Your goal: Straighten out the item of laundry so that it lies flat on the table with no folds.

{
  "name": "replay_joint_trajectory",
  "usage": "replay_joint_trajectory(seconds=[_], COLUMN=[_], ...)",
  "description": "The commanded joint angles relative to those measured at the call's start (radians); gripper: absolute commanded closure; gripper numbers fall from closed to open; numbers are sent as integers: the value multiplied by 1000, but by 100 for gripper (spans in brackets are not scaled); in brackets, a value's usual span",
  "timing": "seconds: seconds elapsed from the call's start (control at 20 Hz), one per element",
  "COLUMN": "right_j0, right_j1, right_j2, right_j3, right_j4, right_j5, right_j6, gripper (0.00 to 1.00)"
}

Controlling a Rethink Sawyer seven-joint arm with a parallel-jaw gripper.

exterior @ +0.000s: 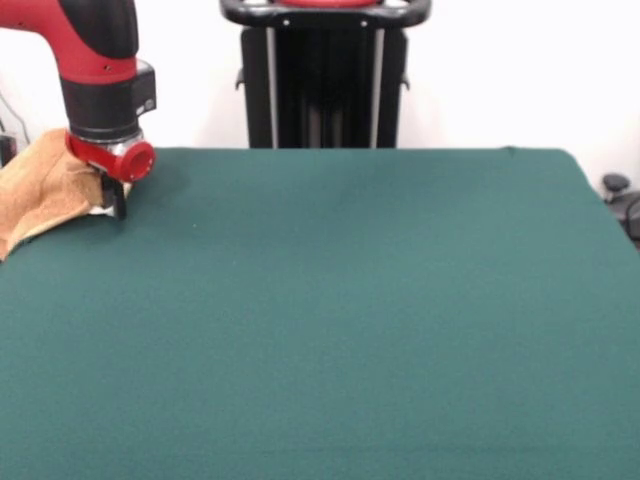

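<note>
towel (pixel 45 190) bunched at far left edge of table (pixel 340 320); soft, light, limp. gripper (pixel 113 203) at its right hem, finger spacing unclear. best taken by corner, dragged flat.

An orange-tan terry towel (pixel 45 190) is seen rumpled at the far left corner of the table (pixel 330 320). It is bunched in folds, partly cut off by the picture's edge.

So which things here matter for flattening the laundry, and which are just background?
Job:
- towel, rumpled at the table's edge
- table
- gripper, down at the towel

Background:
- black pedestal
- dark object beyond the table's other side
</note>
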Motion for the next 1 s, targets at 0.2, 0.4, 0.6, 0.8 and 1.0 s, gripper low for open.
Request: replay_joint_trajectory(seconds=[0.2,0.4,0.6,0.8,1.0], right_j0=[115,67,55,125,208], right_j1=[-17,13,43,36,26], right_j2=[168,230,256,168,57], right_j3=[91,120,130,138,139], right_j4=[150,160,163,193,249], right_j5=[-206,-357,-494,-618,-752], right_j6=[170,169,196,230,215], gripper=[100,100,100,100,100])
